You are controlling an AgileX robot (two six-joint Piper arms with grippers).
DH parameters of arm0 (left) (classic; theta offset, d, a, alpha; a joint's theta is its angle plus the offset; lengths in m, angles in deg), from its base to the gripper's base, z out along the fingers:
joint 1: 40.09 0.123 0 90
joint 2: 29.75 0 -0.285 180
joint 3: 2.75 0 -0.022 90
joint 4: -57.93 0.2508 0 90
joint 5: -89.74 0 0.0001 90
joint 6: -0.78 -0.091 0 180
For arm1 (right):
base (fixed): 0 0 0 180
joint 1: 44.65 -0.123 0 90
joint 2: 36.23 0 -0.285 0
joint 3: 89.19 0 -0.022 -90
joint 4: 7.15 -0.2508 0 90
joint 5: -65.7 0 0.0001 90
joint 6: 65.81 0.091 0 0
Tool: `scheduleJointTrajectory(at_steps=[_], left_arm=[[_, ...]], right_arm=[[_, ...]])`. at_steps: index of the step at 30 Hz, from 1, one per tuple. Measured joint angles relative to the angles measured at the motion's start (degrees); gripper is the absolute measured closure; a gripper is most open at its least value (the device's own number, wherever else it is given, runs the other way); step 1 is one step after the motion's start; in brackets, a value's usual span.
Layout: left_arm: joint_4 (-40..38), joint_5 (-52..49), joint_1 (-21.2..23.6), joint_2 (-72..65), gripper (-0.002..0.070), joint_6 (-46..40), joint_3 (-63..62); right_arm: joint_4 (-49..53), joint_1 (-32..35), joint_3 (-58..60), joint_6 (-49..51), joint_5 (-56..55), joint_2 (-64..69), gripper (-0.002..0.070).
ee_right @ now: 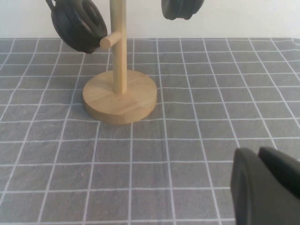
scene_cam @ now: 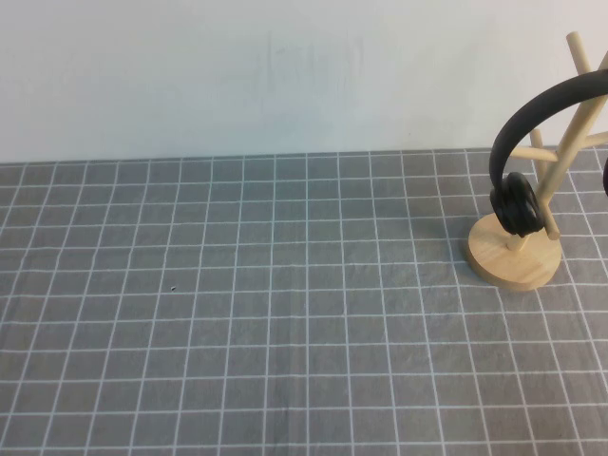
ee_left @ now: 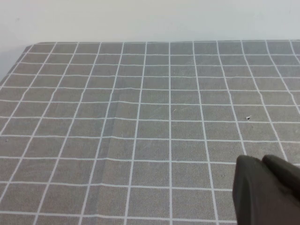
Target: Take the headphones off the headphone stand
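The black headphones [scene_cam: 518, 202] hang on the light-wood headphone stand [scene_cam: 514, 258] at the far right of the table, with the headband over the upper pegs and one ear cup beside the pole. In the right wrist view, both ear cups [ee_right: 79, 21] hang on either side of the stand's pole above its round base [ee_right: 119, 97]. My right gripper [ee_right: 257, 155] is shut and empty, low over the cloth, a short way in front of the stand. My left gripper [ee_left: 259, 161] is shut and empty over bare cloth, far from the stand. Neither gripper shows in the high view.
A grey cloth with a white grid [scene_cam: 275, 313] covers the table. A white wall [scene_cam: 266, 66] runs along the far edge, right behind the stand. The stand sits at the high view's right border, partly cut off.
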Motion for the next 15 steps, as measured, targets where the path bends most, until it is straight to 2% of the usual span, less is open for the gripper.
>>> scheduleJointTrajectory(at_steps=[15], left_arm=[[0.0,0.0,0.0,0.0,0.0679,0.0,0.0]], right_arm=[[0.0,0.0,0.0,0.0,-1.5,0.0,0.0685]])
